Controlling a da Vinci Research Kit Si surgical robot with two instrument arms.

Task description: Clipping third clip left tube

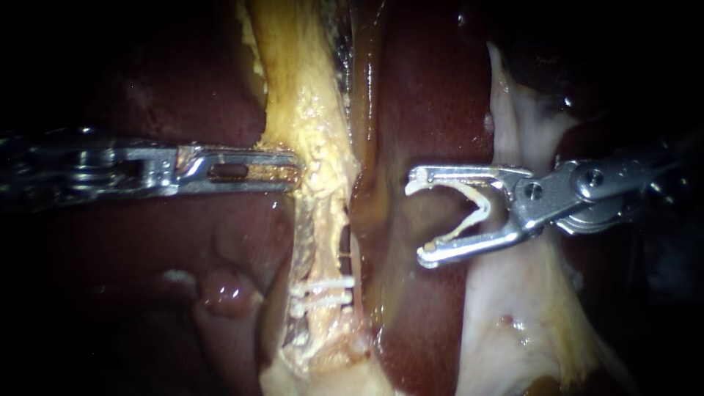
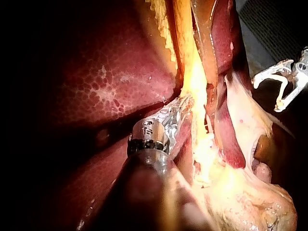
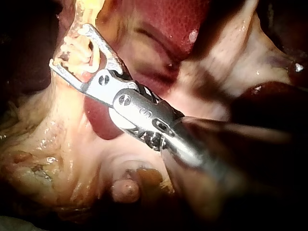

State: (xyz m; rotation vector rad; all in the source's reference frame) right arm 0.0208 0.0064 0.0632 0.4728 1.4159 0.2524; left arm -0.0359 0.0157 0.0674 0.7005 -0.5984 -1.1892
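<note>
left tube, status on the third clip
left pincer shut on left tube. right pincer holds third clip, short of tube. two clips on it. nothing between.

Dark red liver [image 1: 440, 95] lies between the left instrument [image 1: 293, 172] and the right instrument [image 1: 419, 218]. Pale, flabby tissue [image 1: 513, 308] spreads under the right one; a small glossy pinkish nub [image 1: 220, 290] sits below the left.

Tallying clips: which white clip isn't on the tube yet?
The open clip in the right instrument; the other two clips lie closed across the left tube, lower down.
</note>
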